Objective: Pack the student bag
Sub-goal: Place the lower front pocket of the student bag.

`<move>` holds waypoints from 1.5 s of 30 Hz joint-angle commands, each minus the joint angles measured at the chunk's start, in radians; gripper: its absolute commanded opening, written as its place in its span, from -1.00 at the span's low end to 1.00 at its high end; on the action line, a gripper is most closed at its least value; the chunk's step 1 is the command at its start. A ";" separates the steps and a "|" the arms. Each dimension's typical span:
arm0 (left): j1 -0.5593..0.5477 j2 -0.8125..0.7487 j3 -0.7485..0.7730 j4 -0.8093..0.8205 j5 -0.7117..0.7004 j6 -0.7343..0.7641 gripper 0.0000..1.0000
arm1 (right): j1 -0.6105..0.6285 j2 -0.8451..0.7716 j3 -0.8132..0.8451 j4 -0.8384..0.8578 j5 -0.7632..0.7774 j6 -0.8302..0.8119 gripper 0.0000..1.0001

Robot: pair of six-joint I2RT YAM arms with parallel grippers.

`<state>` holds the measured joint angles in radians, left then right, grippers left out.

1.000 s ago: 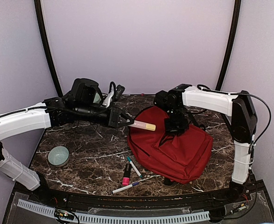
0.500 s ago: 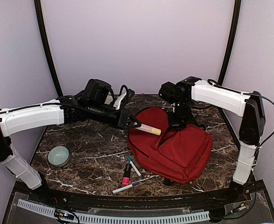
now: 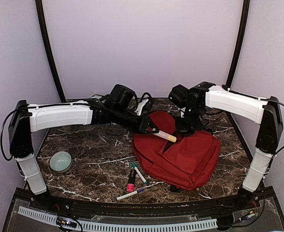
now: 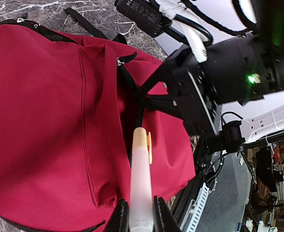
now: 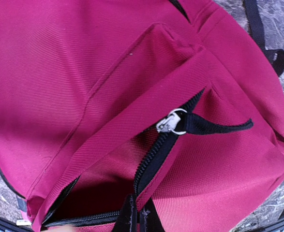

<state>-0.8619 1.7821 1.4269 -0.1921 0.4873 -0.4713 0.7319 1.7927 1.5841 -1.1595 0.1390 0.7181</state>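
Note:
The red student bag [image 3: 187,157] lies on the marble table at centre right. My left gripper [image 3: 151,129] is shut on a pale marker with a yellow cap [image 3: 166,137], whose tip is over the bag's open zip. In the left wrist view the marker [image 4: 141,179] sticks out from the gripper [image 4: 137,216] toward the bag [image 4: 40,121]. My right gripper [image 3: 185,126] is shut on the bag's zip edge and holds the opening up. In the right wrist view the gripper [image 5: 137,215] pinches the black zip tape below the zip pull [image 5: 173,122] on the bag [image 5: 98,58].
A teal bowl [image 3: 60,161] sits at the left. A pink and black marker [image 3: 131,181], a teal pen [image 3: 139,172] and a white pen [image 3: 131,194] lie in front of the bag. Black straps [image 5: 262,34] trail behind the bag.
My left arm has moved right with the marker, bringing its tip over the bag's opening. My right gripper has risen a little and is now shut on the zip edge.

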 commanded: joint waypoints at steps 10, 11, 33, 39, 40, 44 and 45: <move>0.000 0.110 0.110 -0.011 0.018 0.010 -1.00 | 0.003 -0.048 -0.022 0.058 -0.064 -0.035 -1.00; 0.000 0.117 0.114 -0.014 0.017 0.012 -1.00 | 0.004 -0.049 -0.022 0.061 -0.066 -0.035 -1.00; 0.000 0.236 0.171 -0.044 0.139 0.039 -1.00 | -0.010 -0.038 0.023 0.068 -0.105 -0.081 -0.78; 0.000 0.238 0.136 -0.005 0.233 0.029 -1.00 | -0.049 -0.064 0.022 0.024 -0.085 -0.108 -0.41; 0.001 0.239 0.134 0.001 0.240 0.026 -1.00 | -0.058 -0.077 0.015 0.021 -0.087 -0.113 -0.36; 0.000 0.255 0.139 0.023 0.283 0.005 -1.00 | -0.094 -0.138 -0.014 0.016 -0.100 -0.124 -0.17; 0.000 0.258 0.142 0.030 0.289 -0.001 -1.00 | -0.102 -0.152 -0.022 0.012 -0.101 -0.126 -0.12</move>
<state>-0.8616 2.0315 1.5749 -0.1917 0.6949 -0.4568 0.6609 1.7245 1.5787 -1.1252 0.0456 0.6094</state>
